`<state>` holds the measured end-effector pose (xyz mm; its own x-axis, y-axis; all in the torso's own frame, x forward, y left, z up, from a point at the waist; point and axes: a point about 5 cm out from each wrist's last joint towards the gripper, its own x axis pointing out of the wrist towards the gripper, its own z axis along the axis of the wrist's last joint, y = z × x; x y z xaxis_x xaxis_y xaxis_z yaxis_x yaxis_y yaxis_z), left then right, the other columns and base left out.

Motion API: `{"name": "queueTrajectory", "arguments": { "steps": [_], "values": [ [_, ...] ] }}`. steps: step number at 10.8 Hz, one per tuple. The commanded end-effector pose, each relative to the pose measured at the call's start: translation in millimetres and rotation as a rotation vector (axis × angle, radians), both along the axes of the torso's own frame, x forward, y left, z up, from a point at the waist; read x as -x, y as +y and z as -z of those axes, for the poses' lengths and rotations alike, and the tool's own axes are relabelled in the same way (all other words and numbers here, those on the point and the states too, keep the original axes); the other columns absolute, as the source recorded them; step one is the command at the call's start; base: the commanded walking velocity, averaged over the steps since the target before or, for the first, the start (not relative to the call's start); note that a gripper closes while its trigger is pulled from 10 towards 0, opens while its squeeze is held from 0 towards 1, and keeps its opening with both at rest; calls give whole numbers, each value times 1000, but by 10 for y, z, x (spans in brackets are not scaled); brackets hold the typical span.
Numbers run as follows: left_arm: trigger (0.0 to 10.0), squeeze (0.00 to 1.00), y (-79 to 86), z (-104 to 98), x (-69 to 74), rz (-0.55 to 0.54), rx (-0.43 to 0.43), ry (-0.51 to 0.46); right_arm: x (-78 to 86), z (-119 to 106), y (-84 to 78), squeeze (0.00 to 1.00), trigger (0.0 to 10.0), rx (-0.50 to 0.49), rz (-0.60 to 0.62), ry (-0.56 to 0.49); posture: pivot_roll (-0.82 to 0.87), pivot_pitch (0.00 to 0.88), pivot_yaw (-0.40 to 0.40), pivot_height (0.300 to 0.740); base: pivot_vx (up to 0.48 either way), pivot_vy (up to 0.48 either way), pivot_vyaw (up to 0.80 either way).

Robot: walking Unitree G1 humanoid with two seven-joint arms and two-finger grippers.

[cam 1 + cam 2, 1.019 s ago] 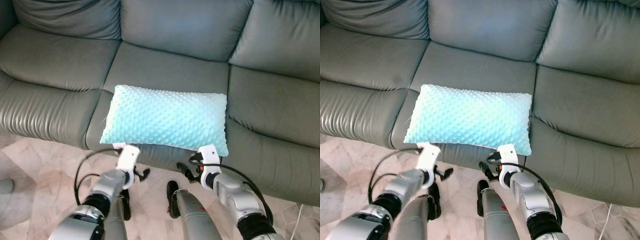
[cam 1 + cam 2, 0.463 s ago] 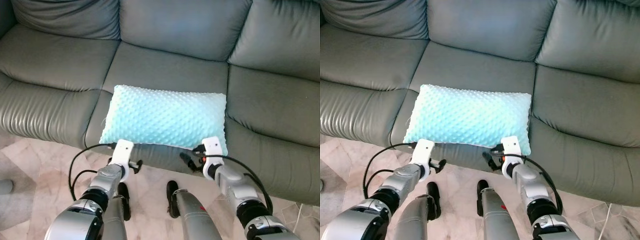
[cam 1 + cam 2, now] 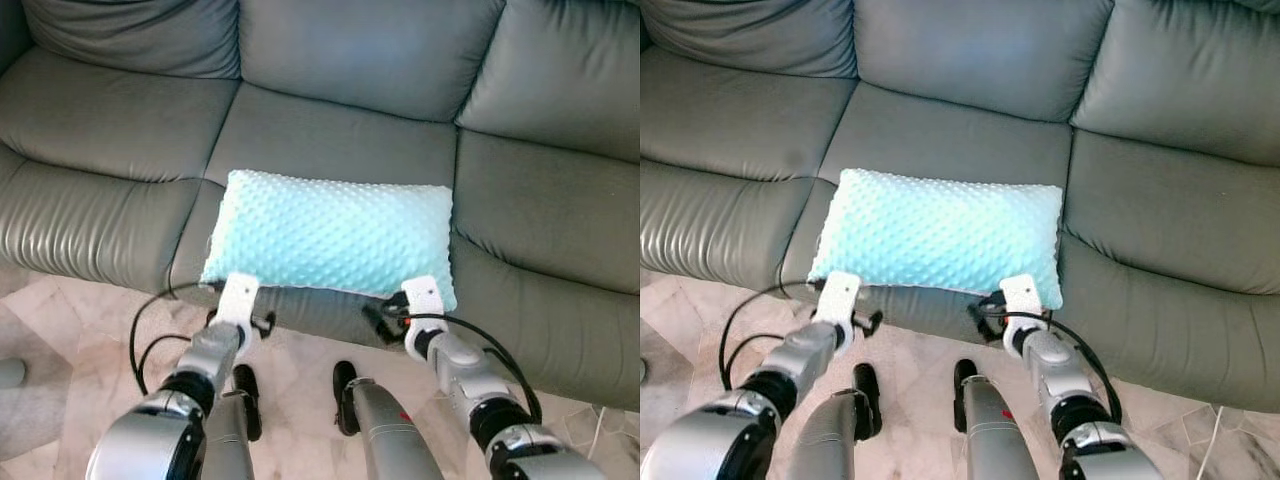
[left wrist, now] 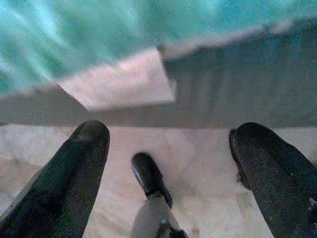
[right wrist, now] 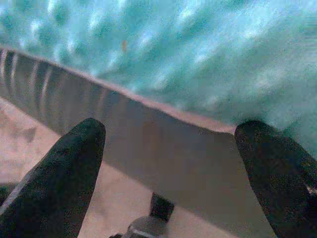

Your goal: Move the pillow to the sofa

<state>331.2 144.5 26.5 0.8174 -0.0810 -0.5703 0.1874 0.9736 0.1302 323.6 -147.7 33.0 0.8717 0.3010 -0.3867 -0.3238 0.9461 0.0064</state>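
A turquoise dotted pillow (image 3: 330, 235) lies flat on the middle seat of the grey leather sofa (image 3: 330, 130), its front edge at the seat's front lip. My left gripper (image 3: 248, 320) hangs open just below the pillow's front left corner, apart from it. In the left wrist view its black fingers (image 4: 64, 178) frame bare floor under the pillow (image 4: 99, 29) and a white label (image 4: 119, 79). My right gripper (image 3: 385, 320) hangs open below the front right corner. The right wrist view has the pillow (image 5: 173, 49) above the spread fingers (image 5: 54, 178), with nothing between them.
The sofa's left seat (image 3: 100, 120) and right seat (image 3: 550, 210) are bare. Marbled floor tiles (image 3: 90, 350) lie in front of the sofa. My black feet (image 3: 345, 385) stand close to the sofa front. A white cable (image 3: 600, 425) lies at the lower right.
Both arms have moved slightly near the seat's front edge, and the left wrist has shifted a little to the left. The pillow has stayed in place.
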Motion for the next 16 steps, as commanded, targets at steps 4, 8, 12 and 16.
{"name": "queueTrajectory", "arguments": {
  "steps": [4,8,12,16],
  "values": [
    [10000,0,98,-7,-8,-65,-57,-23,11,-9,-71,0,10000,-9,78,-74,-184,464,-36,740,0,0,0],
    [10000,0,101,-94,-80,-74,-81,-53,-7,-60,133,0,10000,-104,32,-100,-187,466,-40,740,0,0,0],
    [10000,0,112,-114,-95,-79,-143,-65,48,-43,297,0,10000,-179,-30,-96,-196,468,-45,740,0,0,0],
    [10000,0,245,-463,-308,-206,-222,-248,95,-10,289,0,10000,-187,-25,-92,-199,474,-48,740,0,0,0]
  ]
}}
